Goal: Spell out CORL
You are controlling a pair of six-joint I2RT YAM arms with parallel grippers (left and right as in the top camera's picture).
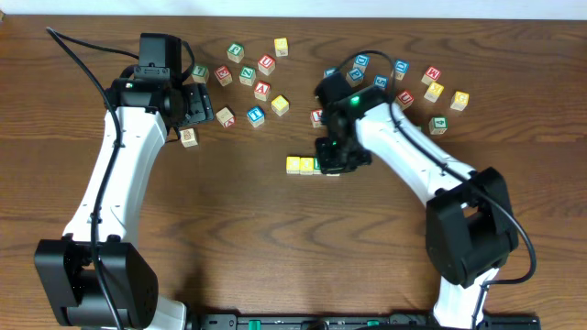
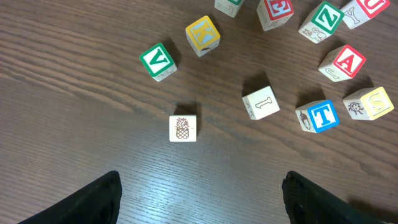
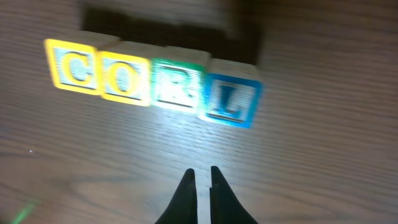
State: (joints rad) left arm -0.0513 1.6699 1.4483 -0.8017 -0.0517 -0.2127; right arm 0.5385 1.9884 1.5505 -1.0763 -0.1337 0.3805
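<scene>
1. Just ahead of the right claw (image 3: 200, 174), whose two fingers are pressed together and pinch nothing, four letter blocks sit in a row on the dark wooden worktop (image 3: 336, 174) and read C-O-R-L.
2. Seen from the right wrist, the yellow C block (image 3: 74, 65) lies farthest to that claw's left. The yellow O block (image 3: 124, 78) and the green R block (image 3: 177, 87) follow it. The blue L block (image 3: 230, 99) ends the row, slightly to the right of the fingertips.
3. Neighbouring blocks in the row appear to touch, though the wrist view is blurred. The blue L block sits a shade nearer the claw than the other three.
4. From overhead, the right claw is above the row's right end and hides the blue L block. The two yellow blocks show just to its left.
5. Well apart from the row, the left claw (image 2: 202, 180) is spread wide and grips nothing, with bare worktop between its fingers.
6. Straight ahead of the left claw lies a pineapple block (image 2: 183, 128). Beyond it to the left is a green V block (image 2: 157, 61), and off to the right is a blue T block (image 2: 317, 116).
7. More loose blocks (image 1: 266, 64) lie scattered on the far side of both claws.
</scene>
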